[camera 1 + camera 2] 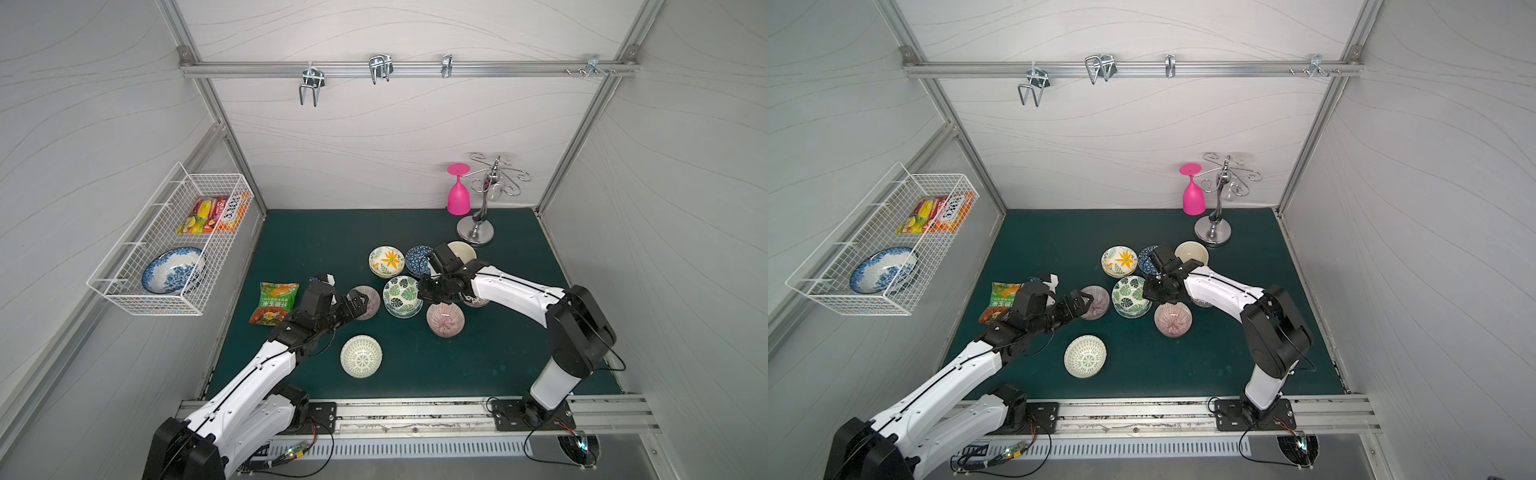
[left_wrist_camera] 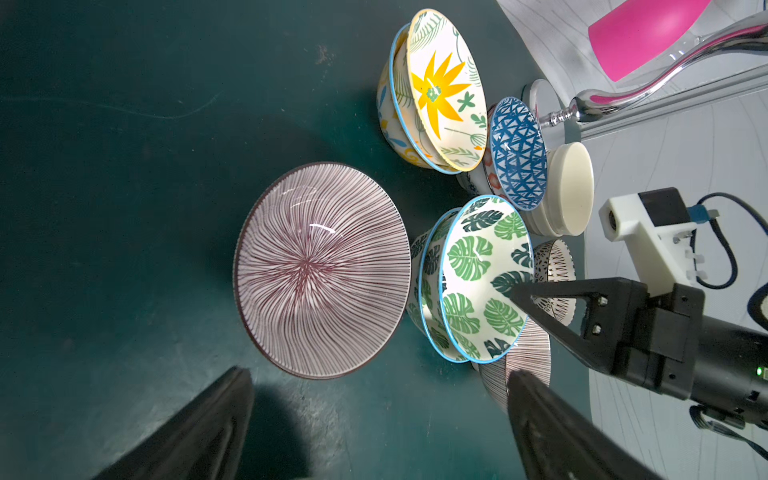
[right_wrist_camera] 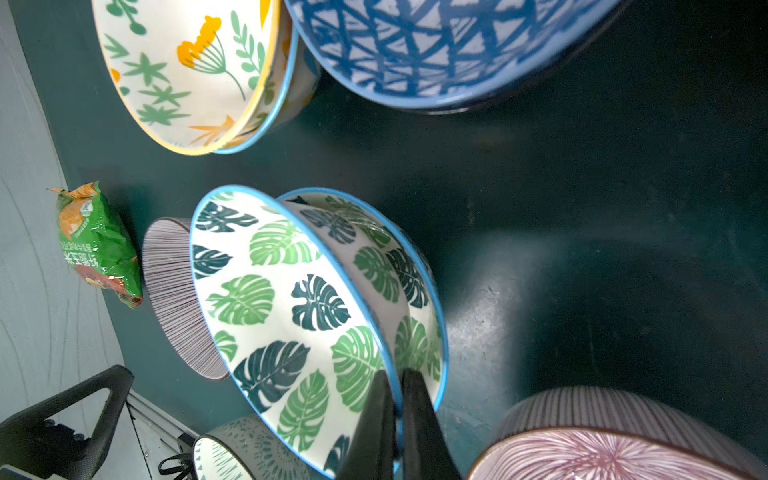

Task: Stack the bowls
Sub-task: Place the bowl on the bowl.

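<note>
Right end effector [image 3: 398, 388] pinches the rim of the upper leaf bowl [image 3: 291, 299], tilted inside the lower leaf bowl [image 1: 402, 313]; left end effector [image 1: 359, 305], spread wide, faces the striped bowl [image 2: 322, 270] straight ahead, the nearer arm.

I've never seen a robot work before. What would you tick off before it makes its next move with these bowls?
1. Grip: right claw shut on the rim of the top leaf bowl: ok.
2. Seating: that bowl sitting level in the lower leaf bowl: not ok.
3. Free hand: left claw open and empty: ok.
4. Next target: striped bowl upright ahead of the left claw: ok.
5. Job finished, every bowl stacked: not ok; the green-patterned bowl sits alone.
</note>
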You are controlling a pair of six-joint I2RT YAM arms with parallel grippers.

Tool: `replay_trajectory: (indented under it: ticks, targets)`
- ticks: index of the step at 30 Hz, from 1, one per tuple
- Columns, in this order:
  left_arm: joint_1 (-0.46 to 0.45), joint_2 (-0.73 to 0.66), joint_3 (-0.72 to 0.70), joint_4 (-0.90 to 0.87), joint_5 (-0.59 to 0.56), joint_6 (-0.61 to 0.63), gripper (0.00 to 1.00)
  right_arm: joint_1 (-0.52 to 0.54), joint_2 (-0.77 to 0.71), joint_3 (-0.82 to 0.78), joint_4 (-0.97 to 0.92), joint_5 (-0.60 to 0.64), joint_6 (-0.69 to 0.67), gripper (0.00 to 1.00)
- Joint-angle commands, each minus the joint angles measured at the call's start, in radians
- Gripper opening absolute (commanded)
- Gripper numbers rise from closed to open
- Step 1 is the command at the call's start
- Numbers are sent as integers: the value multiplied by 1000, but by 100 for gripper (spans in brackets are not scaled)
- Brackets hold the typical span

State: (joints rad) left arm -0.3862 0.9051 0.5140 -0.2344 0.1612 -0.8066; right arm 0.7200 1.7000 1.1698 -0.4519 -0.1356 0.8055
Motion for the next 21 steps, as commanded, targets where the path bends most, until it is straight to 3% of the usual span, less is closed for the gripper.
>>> replay_trajectory:
  ticks: [1,15,21]
  targets:
    - [4,7,51,40,7,18,100,-8,14,13,30,-36,9,0]
    - [4,12,55,35,6,19,100,-9,35,31,3,-36,2,2]
    - [4,11,55,36,6,17,100,-9,30,32,-7,-28,3,12]
